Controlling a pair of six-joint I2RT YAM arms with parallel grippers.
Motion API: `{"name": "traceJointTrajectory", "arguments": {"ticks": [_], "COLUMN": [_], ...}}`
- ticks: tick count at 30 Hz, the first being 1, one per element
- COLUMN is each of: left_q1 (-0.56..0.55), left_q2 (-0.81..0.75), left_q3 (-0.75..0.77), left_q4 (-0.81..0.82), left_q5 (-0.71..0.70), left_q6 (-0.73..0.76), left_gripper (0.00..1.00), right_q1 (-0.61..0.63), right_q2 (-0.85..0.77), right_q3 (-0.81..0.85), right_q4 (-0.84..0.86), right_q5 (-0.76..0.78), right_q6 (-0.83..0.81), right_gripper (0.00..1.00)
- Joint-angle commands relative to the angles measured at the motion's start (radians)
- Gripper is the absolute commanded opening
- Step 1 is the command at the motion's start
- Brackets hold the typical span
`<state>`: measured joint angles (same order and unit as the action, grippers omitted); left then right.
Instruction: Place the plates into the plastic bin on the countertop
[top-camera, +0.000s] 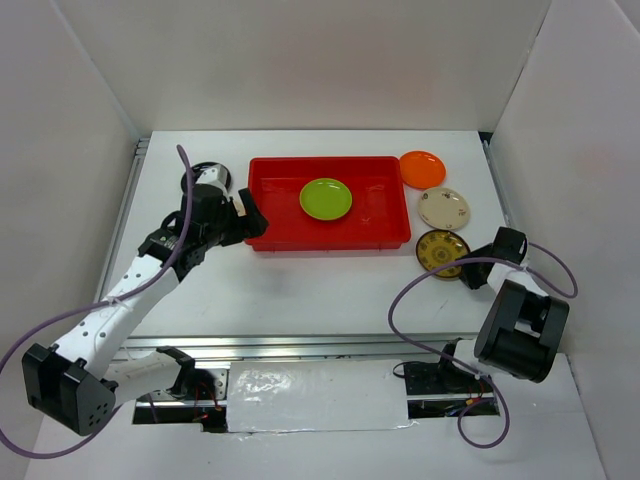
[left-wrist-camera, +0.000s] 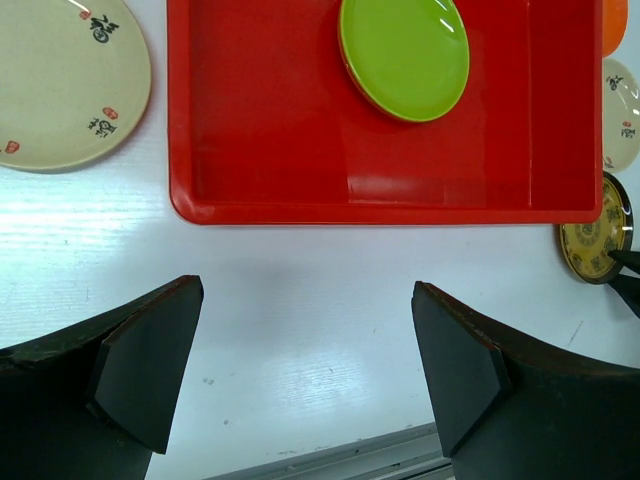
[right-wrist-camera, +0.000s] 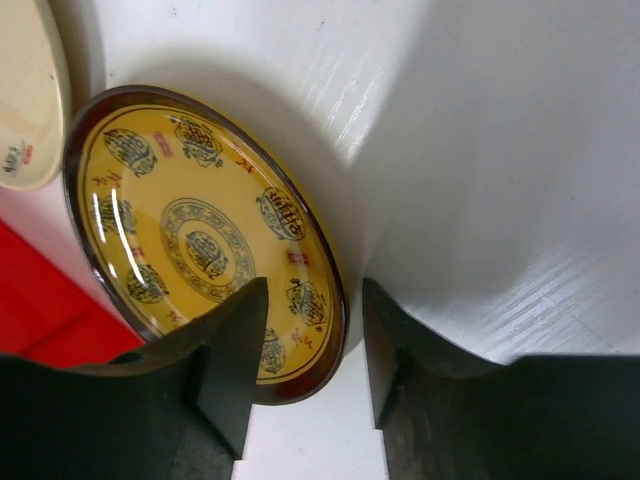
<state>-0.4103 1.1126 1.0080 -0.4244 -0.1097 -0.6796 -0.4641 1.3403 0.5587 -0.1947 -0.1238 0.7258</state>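
Observation:
The red plastic bin (top-camera: 330, 243) lies at the middle of the white countertop (top-camera: 300, 290) with a lime green plate (top-camera: 326, 198) in it. To its right lie an orange plate (top-camera: 422, 168), a cream plate (top-camera: 443, 208) and a brown-yellow patterned plate (top-camera: 440, 250). My right gripper (right-wrist-camera: 315, 370) straddles the near rim of the patterned plate (right-wrist-camera: 190, 230); one finger lies over the plate, and a gap shows between the rim and the outer finger. My left gripper (left-wrist-camera: 307, 370) hangs wide open and empty over bare countertop in front of the bin (left-wrist-camera: 270, 210). Another cream plate (left-wrist-camera: 60, 80) lies left of the bin.
White walls stand on three sides. A metal rail (top-camera: 300, 345) runs along the front edge. My left arm reaches over the countertop's left part up to the bin's left front corner. In the right wrist view the bin's corner (right-wrist-camera: 50, 310) shows just left of the patterned plate.

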Motion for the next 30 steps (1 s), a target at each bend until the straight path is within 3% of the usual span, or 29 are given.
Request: {"name": "traceJointTrajectory", "arguments": {"ticks": [1, 8, 10, 11, 12, 18, 21, 24, 30], "left_q1": [-0.001, -0.002, -0.001, -0.002, -0.001, -0.001, 0.008, 0.034, 0.129], "left_q2": [-0.037, -0.053, -0.054, -0.054, -0.054, -0.054, -0.059, -0.068, -0.059], "left_q3": [0.037, 0.034, 0.034, 0.034, 0.034, 0.032, 0.03, 0.027, 0.026], "left_q4": [0.01, -0.005, -0.007, -0.01, -0.01, -0.03, -0.045, -0.054, -0.069], "left_q5": [-0.03, -0.054, -0.057, -0.064, -0.067, -0.123, -0.165, -0.183, -0.251], "left_q6": [0.026, 0.025, 0.025, 0.023, 0.025, -0.003, -0.037, -0.08, -0.19], "left_gripper": [0.99, 0.99, 0.99, 0.99, 0.99, 0.99, 0.99, 0.99, 0.99], "right_q1": [0.008, 0.008, 0.008, 0.007, 0.008, 0.008, 0.008, 0.028, 0.26], "right_q2": [0.028, 0.025, 0.022, 0.02, 0.017, -0.142, -0.387, -0.502, -0.394], "right_q3": [0.027, 0.027, 0.026, 0.024, 0.023, -0.043, -0.017, 0.067, 0.315], "right_q4": [-0.058, -0.074, -0.08, -0.083, -0.084, -0.107, -0.201, -0.254, -0.296], "right_q5": [0.027, 0.026, 0.026, 0.029, 0.03, 0.055, 0.105, 0.098, 0.07], "right_q6": [-0.031, -0.049, -0.052, -0.052, -0.052, -0.006, 0.032, 0.049, 0.057], "right_gripper": [0.47, 0.31, 0.15, 0.02, 0.0, 0.0, 0.0, 0.0, 0.0]}}
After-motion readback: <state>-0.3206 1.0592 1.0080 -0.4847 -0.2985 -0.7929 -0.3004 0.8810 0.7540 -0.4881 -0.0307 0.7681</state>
